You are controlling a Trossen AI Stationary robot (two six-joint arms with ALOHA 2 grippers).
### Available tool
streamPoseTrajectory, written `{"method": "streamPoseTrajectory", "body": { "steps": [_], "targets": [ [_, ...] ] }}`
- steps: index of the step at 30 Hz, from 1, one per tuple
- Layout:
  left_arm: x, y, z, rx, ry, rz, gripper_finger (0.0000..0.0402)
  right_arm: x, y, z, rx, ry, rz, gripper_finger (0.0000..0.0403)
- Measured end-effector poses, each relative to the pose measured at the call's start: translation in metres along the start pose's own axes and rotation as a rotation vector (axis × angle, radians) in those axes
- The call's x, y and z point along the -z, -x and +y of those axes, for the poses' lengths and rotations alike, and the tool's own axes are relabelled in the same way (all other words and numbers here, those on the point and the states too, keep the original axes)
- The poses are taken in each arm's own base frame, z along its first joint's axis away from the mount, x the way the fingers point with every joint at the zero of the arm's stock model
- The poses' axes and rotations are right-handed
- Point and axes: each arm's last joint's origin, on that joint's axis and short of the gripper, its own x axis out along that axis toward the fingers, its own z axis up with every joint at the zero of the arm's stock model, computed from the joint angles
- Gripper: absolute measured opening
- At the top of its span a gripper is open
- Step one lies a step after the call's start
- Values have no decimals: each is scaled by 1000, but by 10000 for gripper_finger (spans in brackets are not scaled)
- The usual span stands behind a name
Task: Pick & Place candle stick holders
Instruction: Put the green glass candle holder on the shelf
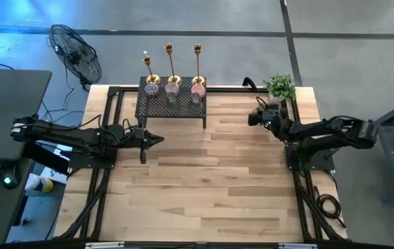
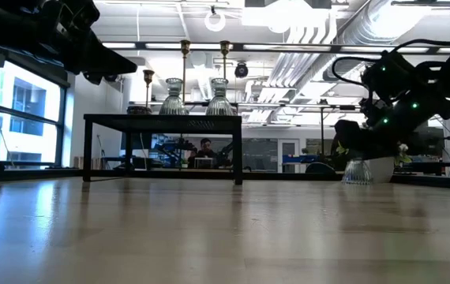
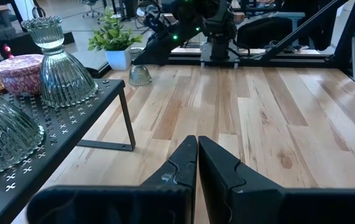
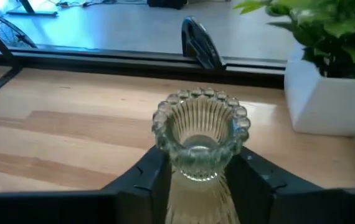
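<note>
Three gold candlesticks (image 1: 169, 62) stand along the far edge of the black mesh rack (image 1: 173, 105). Pink squat holders (image 3: 20, 71) and ribbed glass holders (image 3: 59, 68) stand beside them on the rack. One more pale ribbed glass holder (image 4: 199, 134) stands upright near the table's far right, beside the potted plant (image 1: 280, 86). My right gripper (image 4: 196, 180) is closing on it. My left gripper (image 1: 159, 140) is shut and empty, above the table just near of the rack's left end. My right gripper has the glass holder between its two fingers (image 4: 146, 177), at the ribbed body just below the beaded rim (image 4: 227, 171). The fingers come slanting down from the table's right side. The holder stays upright, and its base (image 2: 357, 180) looks level with the table top.
The plant's white pot (image 2: 383, 167) stands close behind the holder between my right gripper's fingers. The rack stands on thin legs (image 3: 127, 124) at the far middle. Bare wood (image 1: 211, 180) stretches across the middle and near side of the table. A fan (image 1: 76, 52) stands off the table's far left.
</note>
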Motion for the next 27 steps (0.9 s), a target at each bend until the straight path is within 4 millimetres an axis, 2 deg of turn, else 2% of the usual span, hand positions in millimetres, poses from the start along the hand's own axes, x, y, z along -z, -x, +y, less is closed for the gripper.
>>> {"method": "streamPoseTrajectory", "body": {
  "steps": [4, 9, 13, 17, 21, 24, 27],
  "targets": [
    [0, 0, 0, 0, 0, 0, 9, -3, 1, 1, -13, 4, -24, 95],
    [0, 0, 0, 0, 1, 0, 9, -7, 3, 4, -88, 6, -20, 101],
    [0, 0, 0, 0, 4, 0, 9, -7, 14, 14, -217, 34, -10, 114],
    [0, 0, 0, 0, 4, 0, 9, 1, 35, 32, -407, 90, 15, 105],
    [0, 0, 0, 0, 4, -1, 9, 21, 66, 52, -596, 152, 70, 101],
    [0, 0, 0, -2, 5, -4, 9, 34, 91, 67, -653, 183, 69, 105],
    [-1, 0, 0, -7, 7, -10, 9, 38, 114, 93, -678, 220, 19, 105]
  ]
}}
